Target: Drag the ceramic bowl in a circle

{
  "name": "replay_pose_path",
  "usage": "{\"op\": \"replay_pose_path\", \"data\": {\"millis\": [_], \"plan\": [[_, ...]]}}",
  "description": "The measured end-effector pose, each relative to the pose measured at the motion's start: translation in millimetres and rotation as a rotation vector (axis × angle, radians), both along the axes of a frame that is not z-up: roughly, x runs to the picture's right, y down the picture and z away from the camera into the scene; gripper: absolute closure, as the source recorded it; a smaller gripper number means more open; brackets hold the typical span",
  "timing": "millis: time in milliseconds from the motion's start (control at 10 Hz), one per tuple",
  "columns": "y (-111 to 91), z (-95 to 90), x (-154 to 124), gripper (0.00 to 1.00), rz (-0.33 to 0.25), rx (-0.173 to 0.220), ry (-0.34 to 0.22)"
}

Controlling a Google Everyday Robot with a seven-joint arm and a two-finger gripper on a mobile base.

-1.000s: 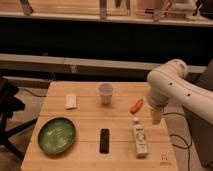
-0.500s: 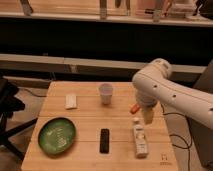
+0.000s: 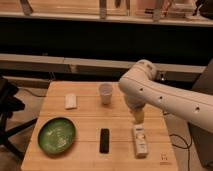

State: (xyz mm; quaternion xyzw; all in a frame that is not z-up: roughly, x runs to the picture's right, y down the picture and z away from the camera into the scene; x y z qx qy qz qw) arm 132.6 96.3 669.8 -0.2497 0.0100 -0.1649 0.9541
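Ceramic bowl (image 3: 57,135) sits front-left, well apart from the bent arm's (image 3: 165,97) downward-pointing gripper (image 3: 137,118) (jaws spread).

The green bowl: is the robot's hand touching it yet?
Apart. The camera view shows the hand over the table's right side, while the ceramic bowl sits front left, bare wood and a black bar between them.

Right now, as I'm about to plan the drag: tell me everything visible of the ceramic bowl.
The ceramic bowl is wide, shallow, round, glossy green, with a paler speckled centre and darker rim. It sits upright and empty near the wooden table's front-left corner, touching nothing else. The gripper hangs open well to its right, over the table's right side.
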Motion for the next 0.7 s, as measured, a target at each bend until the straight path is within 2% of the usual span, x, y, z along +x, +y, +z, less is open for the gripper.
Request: {"op": "replay_pose_path", "data": {"millis": [300,500,700], "plan": [[-1.9,1.8,-34.3,0.2,-0.065,0.003,-0.044],[-0.4,1.7,-43.3,0.2,-0.127,-0.001,-0.077],[0.2,2.5,-53.5,0.2,-0.151,0.0,-0.093]]}}
